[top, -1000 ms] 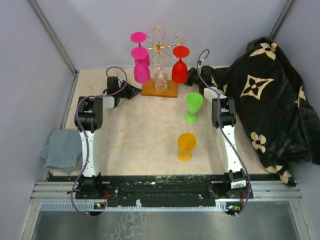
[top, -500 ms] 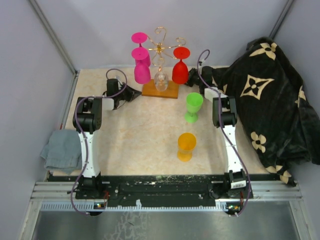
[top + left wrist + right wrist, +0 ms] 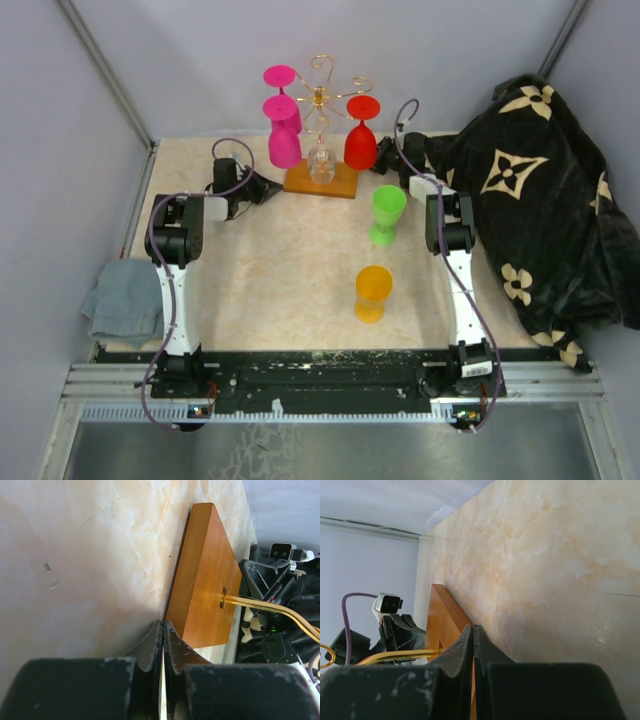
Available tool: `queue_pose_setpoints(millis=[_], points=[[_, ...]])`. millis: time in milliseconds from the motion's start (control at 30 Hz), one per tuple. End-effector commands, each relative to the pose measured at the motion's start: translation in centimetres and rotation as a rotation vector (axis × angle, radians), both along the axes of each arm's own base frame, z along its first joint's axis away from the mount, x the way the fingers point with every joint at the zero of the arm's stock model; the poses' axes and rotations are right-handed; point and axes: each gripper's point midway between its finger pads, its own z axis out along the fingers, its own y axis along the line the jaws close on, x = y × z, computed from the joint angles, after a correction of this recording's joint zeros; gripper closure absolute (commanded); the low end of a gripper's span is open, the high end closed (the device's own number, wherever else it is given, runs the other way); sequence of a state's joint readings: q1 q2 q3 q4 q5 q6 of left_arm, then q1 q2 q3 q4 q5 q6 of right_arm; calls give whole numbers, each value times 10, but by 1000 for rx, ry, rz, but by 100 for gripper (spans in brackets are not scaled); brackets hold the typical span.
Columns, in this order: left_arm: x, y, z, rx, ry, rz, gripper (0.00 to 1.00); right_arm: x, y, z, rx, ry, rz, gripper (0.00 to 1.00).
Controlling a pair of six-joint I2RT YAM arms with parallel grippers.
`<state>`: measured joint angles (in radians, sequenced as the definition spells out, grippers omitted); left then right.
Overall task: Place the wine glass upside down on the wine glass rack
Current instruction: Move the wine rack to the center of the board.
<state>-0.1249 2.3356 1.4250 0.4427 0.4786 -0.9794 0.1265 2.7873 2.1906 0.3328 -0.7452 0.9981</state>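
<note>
The wine glass rack (image 3: pixel 320 95) is gold wire on an orange-brown wooden base (image 3: pixel 335 182) at the back of the table. Two pink glasses (image 3: pixel 283 135), a red glass (image 3: pixel 360 140) and a clear glass (image 3: pixel 321 160) hang on it upside down. A green wine glass (image 3: pixel 387 213) and an orange wine glass (image 3: pixel 373 292) stand upright on the table. My left gripper (image 3: pixel 276 187) lies low at the base's left end, shut and holding nothing (image 3: pixel 163 626). My right gripper (image 3: pixel 380 155) lies low at the base's right end, also shut and holding nothing (image 3: pixel 473 628).
A black blanket with tan flowers (image 3: pixel 540 200) is heaped along the right side. A grey cloth (image 3: pixel 125 300) lies off the table's left edge. The wooden base (image 3: pixel 205 580) and gold post (image 3: pixel 260 607) take up the right part of the left wrist view, with the right gripper behind them.
My left gripper has edged slightly right toward the rack's base. The hanging glasses and the right arm have moved slightly.
</note>
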Motion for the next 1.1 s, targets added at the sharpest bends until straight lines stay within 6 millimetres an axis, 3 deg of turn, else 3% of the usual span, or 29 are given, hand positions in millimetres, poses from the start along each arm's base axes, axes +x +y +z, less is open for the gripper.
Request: queue_pose_setpoints(millis=[0,533,1067], points=[[-18,-23,8,-3,10,-72,95,-25,23,3,-10,47,105,100],[-37,-29,12,-8,15,-106,95,-44,40,-3,-31,79,164,100],[-49,-28,15,0,19,-109,95,-63,44,-6,-37,95,196,100]])
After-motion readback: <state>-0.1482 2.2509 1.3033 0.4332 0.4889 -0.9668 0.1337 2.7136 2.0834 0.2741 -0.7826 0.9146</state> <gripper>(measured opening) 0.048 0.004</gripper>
